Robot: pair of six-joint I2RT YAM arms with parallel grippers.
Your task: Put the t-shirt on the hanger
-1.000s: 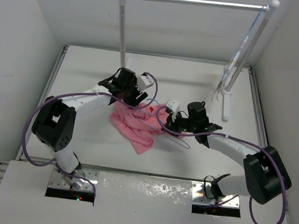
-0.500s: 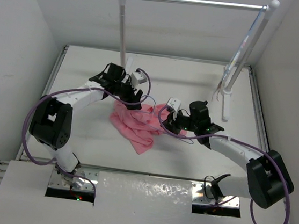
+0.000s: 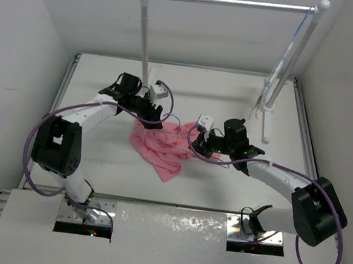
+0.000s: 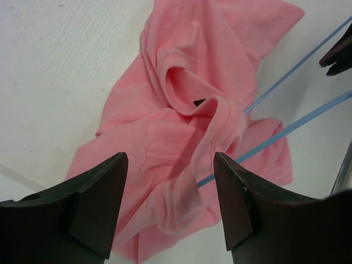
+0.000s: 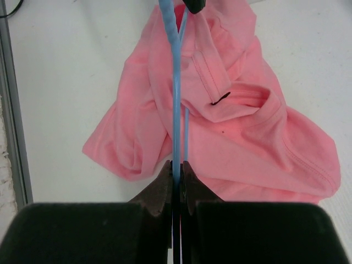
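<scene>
While right gripper point(image 5: 176, 165) clamps hanger point(image 5: 175, 82), t-shirt point(image 5: 247, 143) lies crumpled

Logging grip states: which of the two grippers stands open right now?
The left gripper, jaws spread above the t-shirt, holding nothing; the right gripper is shut on the hanger.

Your pink t-shirt point(image 3: 162, 148) lies bunched up in the middle of the white desk point(image 3: 244, 101). Your left tool point(image 3: 153, 116) is over its far edge. Your right tool point(image 3: 198, 146) is at its right side. Behind them stands a rack point(image 3: 229, 2), and a thin hanger point(image 3: 277, 73) hangs by its right post.
</scene>
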